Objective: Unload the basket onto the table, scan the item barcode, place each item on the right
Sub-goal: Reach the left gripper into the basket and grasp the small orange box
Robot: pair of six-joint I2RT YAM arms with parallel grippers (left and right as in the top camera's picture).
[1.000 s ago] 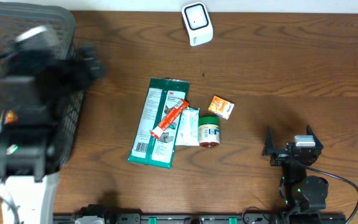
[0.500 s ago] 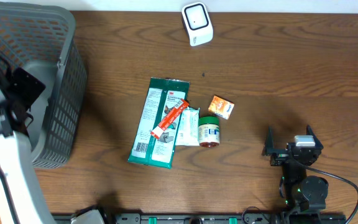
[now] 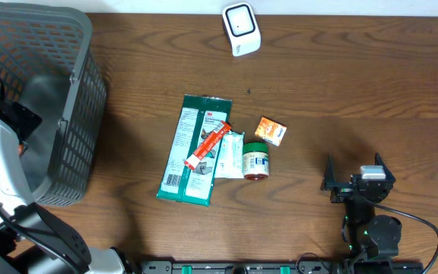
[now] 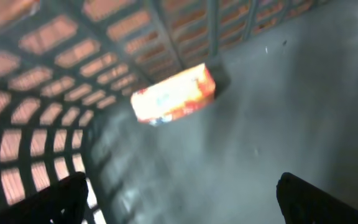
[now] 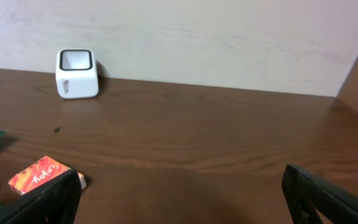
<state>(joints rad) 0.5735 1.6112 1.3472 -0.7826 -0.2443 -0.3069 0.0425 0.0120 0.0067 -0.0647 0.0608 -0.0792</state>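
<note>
Overhead brightness: even and moderate across the table [image 3: 318, 76]; no glare was present.
Overhead shadows: soft and faint; a darker patch lay just right of the basket [image 3: 78, 114].
Overhead sharpness: crisp from centre to edges.
Left wrist sharpness: the whole frame was smeared; the orange box [image 4: 174, 93] showed no readable print.
Left wrist exposure: the box glowed close to overexposure; the basket floor was dim grey.
Left gripper [image 4: 179, 190]: its fingers were dark, blurred shapes in the lower corners.
Right wrist sharpness: clear; the scanner [image 5: 77, 73] was well defined against an evenly lit wall.
Right gripper [image 5: 180, 183]: its fingers were black, soft-edged silhouettes.
</note>
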